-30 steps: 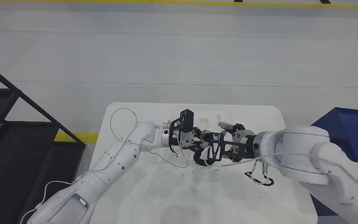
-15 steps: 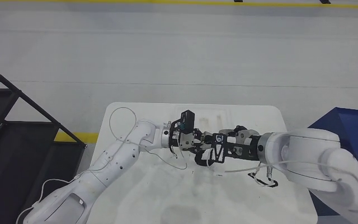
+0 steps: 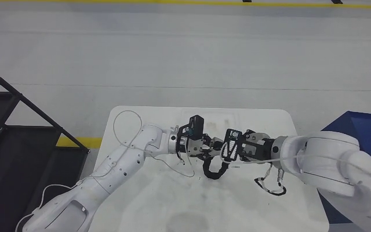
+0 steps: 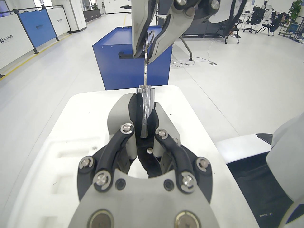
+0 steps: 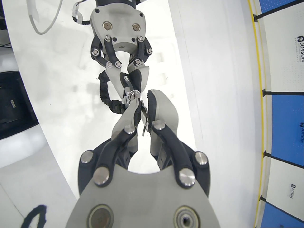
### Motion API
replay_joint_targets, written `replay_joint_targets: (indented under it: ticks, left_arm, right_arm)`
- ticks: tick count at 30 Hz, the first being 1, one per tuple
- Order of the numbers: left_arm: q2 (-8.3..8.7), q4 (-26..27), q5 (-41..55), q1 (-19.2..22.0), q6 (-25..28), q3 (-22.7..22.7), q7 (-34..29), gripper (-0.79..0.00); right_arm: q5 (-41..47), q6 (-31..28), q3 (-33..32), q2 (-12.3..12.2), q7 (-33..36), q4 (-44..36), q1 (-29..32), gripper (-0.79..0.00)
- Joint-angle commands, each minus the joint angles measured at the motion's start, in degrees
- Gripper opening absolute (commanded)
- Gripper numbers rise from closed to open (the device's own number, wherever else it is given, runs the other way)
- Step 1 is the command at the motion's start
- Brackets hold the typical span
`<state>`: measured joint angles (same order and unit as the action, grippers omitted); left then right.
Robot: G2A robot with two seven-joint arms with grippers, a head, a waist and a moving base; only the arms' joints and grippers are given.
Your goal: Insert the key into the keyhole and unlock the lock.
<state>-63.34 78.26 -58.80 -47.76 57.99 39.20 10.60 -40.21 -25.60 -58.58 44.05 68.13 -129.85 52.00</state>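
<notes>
White table (image 3: 191, 200) with rounded corners, standing on pale grey floor. At its far side, a white moulded tray (image 4: 59, 148) with shallow recesses. Near the right-hand edge, hanging from the right arm's wrist, a black cable loop (image 3: 270, 184).

Above the middle of the table, tip to tip: left gripper (image 3: 207, 151) and right gripper (image 3: 224, 152). Left gripper (image 4: 143, 110) pressed together on the lock (image 4: 145, 105), a chrome cylinder standing out past the pads. From the lock, a black cable (image 3: 215, 171) hanging in a loop toward the tabletop; whether touching it, cannot tell. Right gripper (image 5: 142, 100) pinching the key (image 4: 145, 72) by its head, blade in line with the lock and its tip at the keyhole in the end face (image 5: 133, 94); how deep, cannot tell.

Round about: a blue cabinet (image 4: 133, 60) just beside the table's right-hand end. Off the left-hand end, a black rack (image 3: 29, 151) and a yellow floor strip (image 3: 75, 141). Beyond the far edge, wide open floor up to a yellow line (image 3: 174, 2). Along the hall's side, blue and white barrier panels (image 4: 35, 26). Far back, office chairs (image 4: 257, 17) and desks.

Bare tabletop on the near side of both grippers; tray and far edge close behind them.
</notes>
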Motion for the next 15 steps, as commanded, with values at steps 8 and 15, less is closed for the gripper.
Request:
replay_joint_targets:
  ticks: [8,15]
  left_arm:
    - [0.24,1.2,-0.7,0.0,0.0,0.0,0.4,-0.785]
    - [0.57,3.1,-4.8,-0.3,-0.2,1.4,1.7,-0.785]
  right_arm:
    - [4.1,5.7,-2.4,-0.1,-0.9,0.5,1.7,-0.785]
    - [9.7,10.6,-4.1,0.0,-1.1,1.8,2.8,-0.785]
